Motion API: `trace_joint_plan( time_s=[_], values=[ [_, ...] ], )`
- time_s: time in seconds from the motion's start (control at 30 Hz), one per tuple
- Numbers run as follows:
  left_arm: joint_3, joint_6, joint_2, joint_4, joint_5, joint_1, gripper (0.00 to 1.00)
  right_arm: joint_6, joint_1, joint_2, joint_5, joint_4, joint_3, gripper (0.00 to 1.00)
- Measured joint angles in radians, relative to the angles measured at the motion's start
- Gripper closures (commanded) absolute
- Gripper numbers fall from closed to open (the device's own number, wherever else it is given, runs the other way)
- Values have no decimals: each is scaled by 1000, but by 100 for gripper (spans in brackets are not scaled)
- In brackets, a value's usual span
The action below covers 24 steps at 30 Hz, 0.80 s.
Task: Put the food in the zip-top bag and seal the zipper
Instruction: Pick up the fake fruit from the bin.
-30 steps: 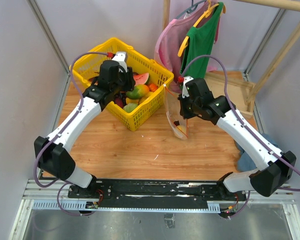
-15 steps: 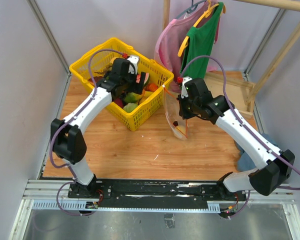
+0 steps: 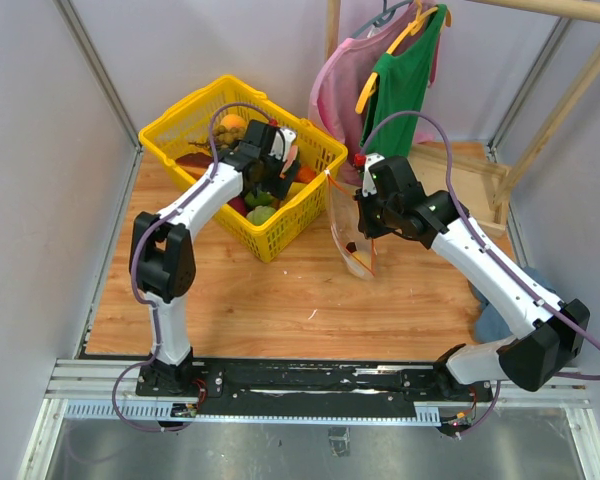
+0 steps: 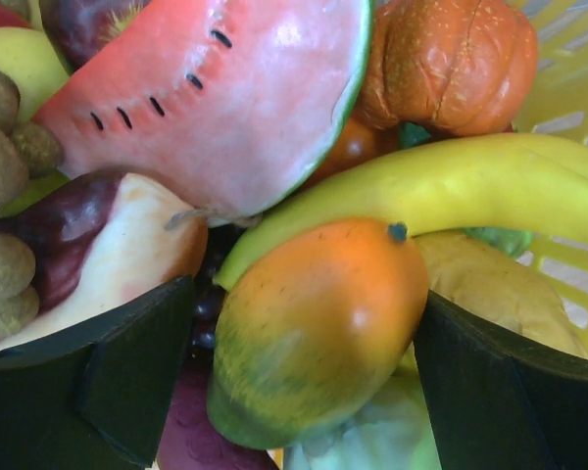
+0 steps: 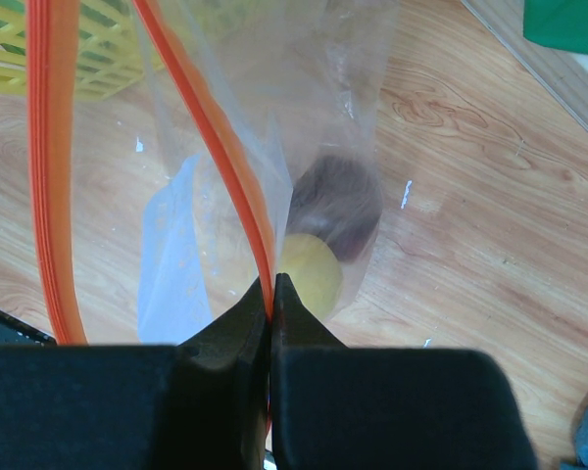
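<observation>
My left gripper [image 3: 268,168] is down inside the yellow basket [image 3: 196,108]. It is open, with its fingers on either side of a green-orange mango [image 4: 323,323]. Around the mango lie a watermelon slice [image 4: 225,98], a yellow banana [image 4: 451,186], an orange pumpkin-like piece [image 4: 451,59] and other toy food. My right gripper [image 5: 272,284] is shut on the red-orange zipper [image 5: 216,147] of the clear zip-top bag [image 3: 350,240]. The bag hangs with its mouth open to the right of the basket. A yellow round fruit [image 5: 309,269] and a dark purple piece [image 5: 338,206] lie in the bag's bottom.
A pink and a green garment [image 3: 405,70] hang on a wooden rack [image 3: 480,175] at the back right. Grey walls close off the left and the back. A blue cloth [image 3: 495,320] lies at the table's right edge.
My left arm has come down over the mango. My right gripper has kept the bag where it was.
</observation>
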Motion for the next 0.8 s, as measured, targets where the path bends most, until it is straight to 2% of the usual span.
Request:
trace_joint_plan(
  time_s=[0.07, 0.27, 0.43, 0.63, 0.8],
  values=[
    [23, 9, 23, -7, -4, 0, 16, 0, 0, 0, 0, 0, 0, 99],
    [55, 20, 70, -27, 8, 0, 50, 0, 0, 0, 0, 0, 0, 99],
    [58, 13, 68, -33, 27, 0, 65, 0, 0, 0, 1, 0, 0, 99],
    [46, -14, 8, -33, 46, 0, 76, 1, 0, 0, 1, 0, 0, 99],
    [35, -47, -81, -29, 46, 0, 79, 2, 0, 0, 1, 0, 0, 99]
  ],
)
